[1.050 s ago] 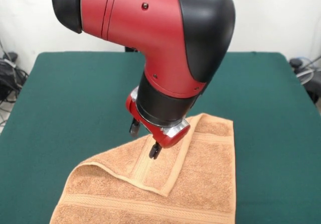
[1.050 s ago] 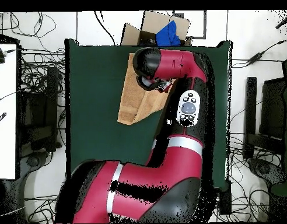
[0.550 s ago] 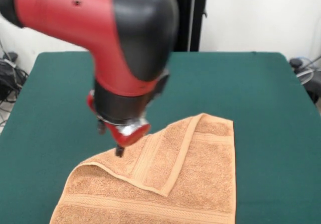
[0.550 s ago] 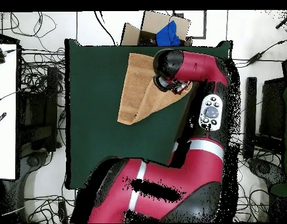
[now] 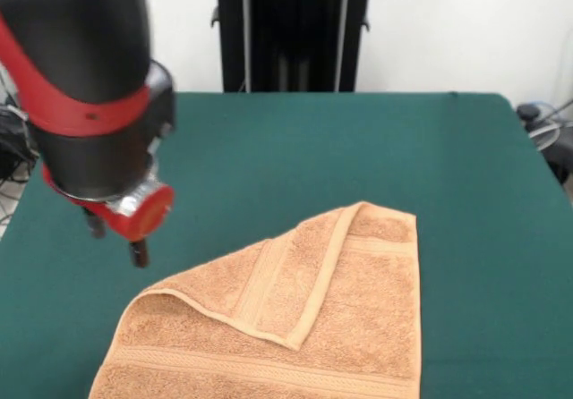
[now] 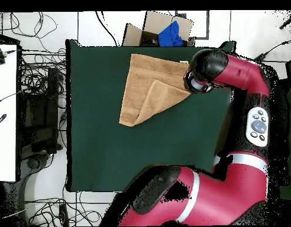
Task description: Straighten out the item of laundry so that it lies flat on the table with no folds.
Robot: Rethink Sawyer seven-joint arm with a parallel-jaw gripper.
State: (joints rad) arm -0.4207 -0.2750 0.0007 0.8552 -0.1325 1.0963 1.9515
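Towel (image 5: 295, 327) lies at lower centre of the front view, running off the bottom edge; in the overhead view (image 6: 149, 86) it sits at the upper middle of the table (image 6: 100, 142), close to the table's top edge. Its long axis runs top to bottom in the overhead frame. One corner is folded over the body, making a triangular flap whose point aims toward the lower centre of the front frame; a woven band crosses the flap. Orange-tan looped terry, flat woven border bands, small white tag at the upper edge in the overhead view. Table top is dark green, cloth-like, rectangular.

Gripper (image 5: 116, 242) hangs at left of the front view, off the towel, above bare green; two dark fingertips show apart, holding nothing.

Cardboard box (image 6: 157, 29) past the table's top edge holds something blue.
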